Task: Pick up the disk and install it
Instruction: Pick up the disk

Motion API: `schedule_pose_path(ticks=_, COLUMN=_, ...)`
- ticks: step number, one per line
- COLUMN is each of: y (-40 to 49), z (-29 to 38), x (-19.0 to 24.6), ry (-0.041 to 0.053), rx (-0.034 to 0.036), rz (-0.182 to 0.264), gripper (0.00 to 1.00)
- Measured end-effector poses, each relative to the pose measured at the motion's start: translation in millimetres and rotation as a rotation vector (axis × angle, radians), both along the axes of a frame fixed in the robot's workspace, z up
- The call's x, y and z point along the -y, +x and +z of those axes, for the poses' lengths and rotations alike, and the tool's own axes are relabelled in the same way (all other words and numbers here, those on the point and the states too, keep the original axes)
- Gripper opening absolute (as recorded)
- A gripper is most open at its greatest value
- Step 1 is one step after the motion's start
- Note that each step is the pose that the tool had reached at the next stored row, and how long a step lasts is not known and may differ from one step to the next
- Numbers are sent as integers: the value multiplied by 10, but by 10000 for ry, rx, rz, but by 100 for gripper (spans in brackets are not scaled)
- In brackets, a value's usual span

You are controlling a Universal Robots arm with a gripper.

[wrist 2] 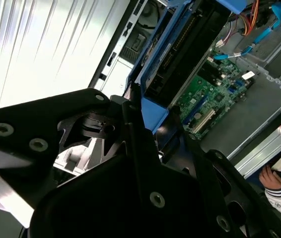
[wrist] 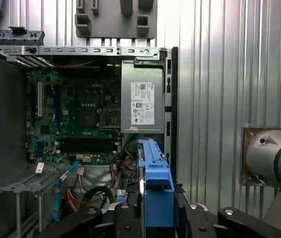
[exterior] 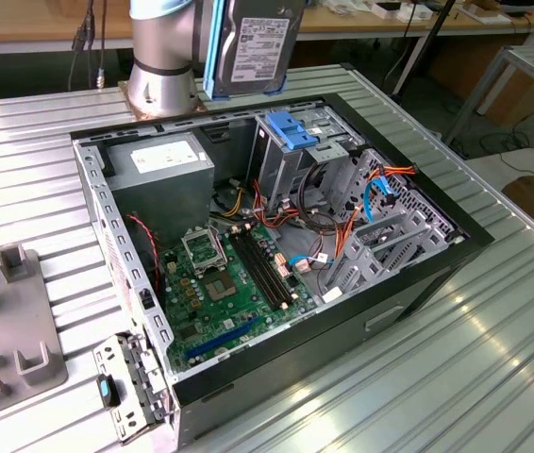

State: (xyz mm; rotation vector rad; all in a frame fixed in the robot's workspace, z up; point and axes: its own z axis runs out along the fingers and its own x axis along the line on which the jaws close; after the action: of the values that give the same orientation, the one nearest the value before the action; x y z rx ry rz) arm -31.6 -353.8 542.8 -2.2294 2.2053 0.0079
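Exterior view oblique, farther; both wrist views near (all share motherboard (wrist: pixel 76 119)).

The ribbed table (exterior: pixel 493 359) bears a computer case (exterior: pixel 408 293), the arm's base (exterior: pixel 158 90) and, seemingly, a grey fixture (exterior: pixel 8 321).

The arm (exterior: pixel 160 47) is smooth silver-grey metal (with rounded joint caps). Its black gripper (wrist: pixel 156 215) carries small silver screws (wrist 2: pixel 156 199).
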Motion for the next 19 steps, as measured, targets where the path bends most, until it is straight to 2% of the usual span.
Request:
schedule_pose_path(ticks=3, y=162, z=0, x=0, ry=0, rx=0, rz=1, gripper=37)
schedule_pose_path(ticks=4, y=308, z=0, x=0, ry=0, rx=0, rz=1, gripper=37)
schedule_pose_path(ticks=7, y=485, z=0, x=0, ry=0, rx=0, rz=1, gripper=37)
schedule_pose_path(ticks=9, y=554, z=0, x=0, ry=1, rx=0, rz=1, gripper=37)
schedule_pose_path(ticks=12, y=564, z=0, x=0, ry=4, rx=5, rz=1, gripper=37)
schedule_pose_path(ticks=14, y=552, z=-1, x=0, ry=90, rx=277, rz=1, gripper=37)
schedule_pose_path(ticks=15, y=550, z=-1, x=0, ry=117, rx=388, rz=1, gripper=37)
schedule_pose_path(ticks=17, y=550, z=-2, x=1, ry=130, rx=398, rz=0, gripper=37)
schedule_pose_path(ticks=19, y=587, z=-2, x=1, ry=130, rx=398, rz=0, gripper=37)
